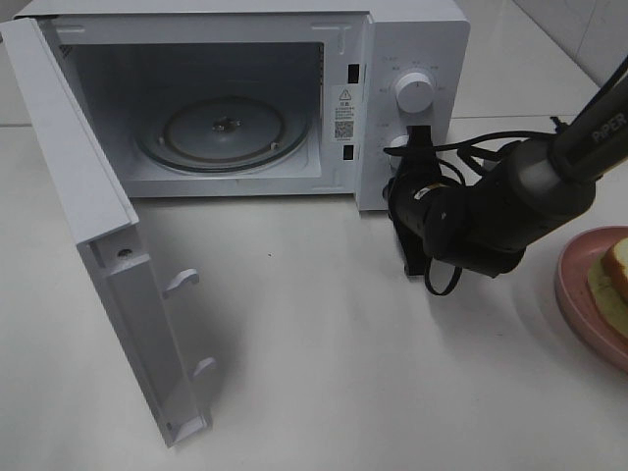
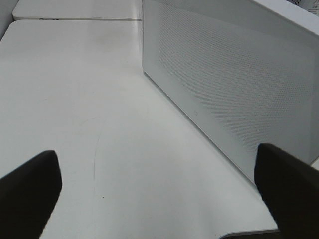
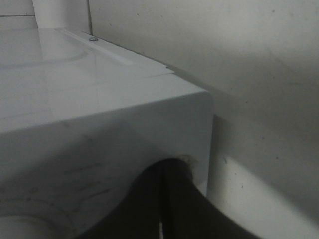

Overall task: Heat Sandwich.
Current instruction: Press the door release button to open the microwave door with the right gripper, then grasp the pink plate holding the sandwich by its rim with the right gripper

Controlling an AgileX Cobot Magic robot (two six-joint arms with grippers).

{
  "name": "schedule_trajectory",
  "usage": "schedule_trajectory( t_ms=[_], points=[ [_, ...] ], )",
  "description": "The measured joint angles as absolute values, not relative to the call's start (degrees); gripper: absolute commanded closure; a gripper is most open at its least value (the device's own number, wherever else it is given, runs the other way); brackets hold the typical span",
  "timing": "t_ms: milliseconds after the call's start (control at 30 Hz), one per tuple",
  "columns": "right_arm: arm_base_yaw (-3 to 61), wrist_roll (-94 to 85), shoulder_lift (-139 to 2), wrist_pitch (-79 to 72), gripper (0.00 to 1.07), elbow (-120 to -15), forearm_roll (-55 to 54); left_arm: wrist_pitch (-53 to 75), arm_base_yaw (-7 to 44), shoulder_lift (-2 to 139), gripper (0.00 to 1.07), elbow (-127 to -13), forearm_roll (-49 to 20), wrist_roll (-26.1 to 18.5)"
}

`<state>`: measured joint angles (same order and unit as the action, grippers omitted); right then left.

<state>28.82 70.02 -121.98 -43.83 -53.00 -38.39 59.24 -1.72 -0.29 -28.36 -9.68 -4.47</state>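
Sandwich [image 1: 616, 280] anywhere near the microwave [image 1: 422, 39] on your feed? And what are the grippers doing?

OP here: yeah, I see it on the pink plate [image 1: 574, 285], well off to the microwave's right and out front. Door [image 1: 93, 226] is swung wide open. My right gripper [image 1: 419, 137] is pinched tight on nothing, tips right at the bottom of the microwave's control panel [image 1: 394, 147]. Left gripper [image 2: 158, 199] is spread wide and empty, just beside the door's dotted outer face

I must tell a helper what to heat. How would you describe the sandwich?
Find the microwave with its door open. Right of it, at the picture's edge, lies a pink plate. The sandwich is on it: pale bread, tan crust, yellow-green layer.
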Motion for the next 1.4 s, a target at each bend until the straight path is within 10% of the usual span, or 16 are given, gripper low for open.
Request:
schedule_trajectory(
  t_ms=[767,1400],
  points=[
    [27.6,68.6,-107.7,-33.6,1.07,-40.7,-25.4,59.2,-1.7,-0.3,0.03,-28.4,-9.7,-4.5],
    [27.6,27.0,-94.8,11.9,1.04,-43.3,-15.7,59.2,-1.7,-0.3,0.03,-28.4,-9.7,-4.5]
  ],
)
